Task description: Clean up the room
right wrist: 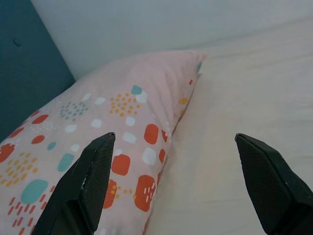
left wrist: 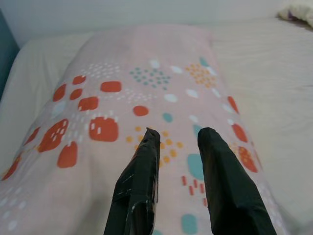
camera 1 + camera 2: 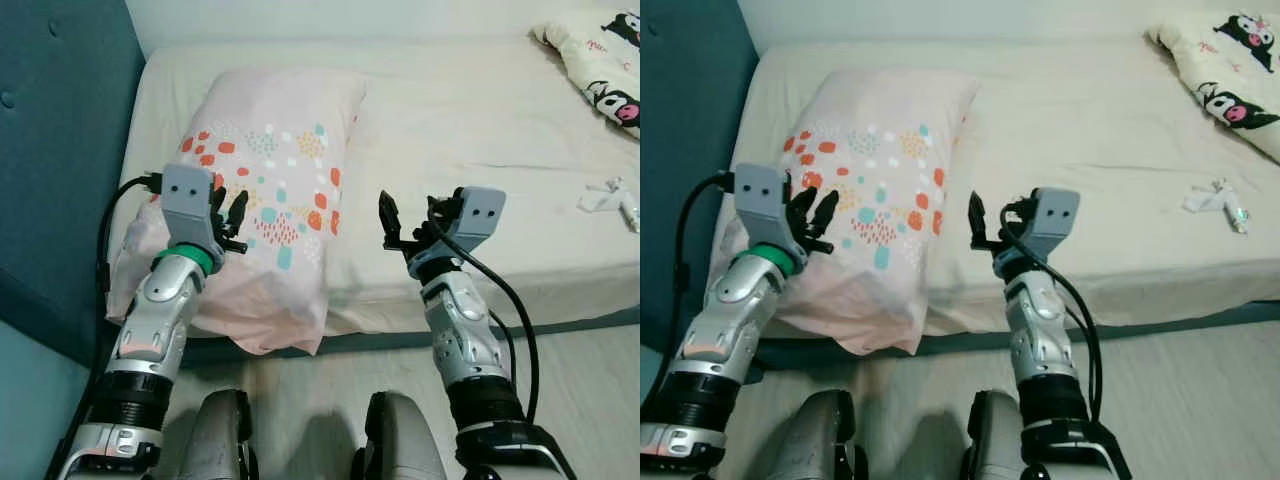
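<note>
A pink pillow [image 3: 265, 170] with orange and teal spots lies on the left of the cream bed [image 3: 480, 130], its near end hanging over the front edge. My left gripper [image 3: 228, 205] hovers just above the pillow's near left part, open, with nothing between its fingers [image 2: 142, 166]. My right gripper [image 3: 412, 215] is held over the bed sheet just right of the pillow's edge. It is open wide, and the right wrist view shows the pillow [image 1: 112, 122] ahead between its spread fingertips [image 1: 100, 156].
A teal padded headboard [image 3: 60, 150] rises at the left. A small white crumpled object [image 3: 610, 195] lies on the bed's right side, and a cartoon-print blanket [image 3: 600, 60] sits at the far right corner. Pale wooden floor [image 3: 580, 380] runs along the bed's front.
</note>
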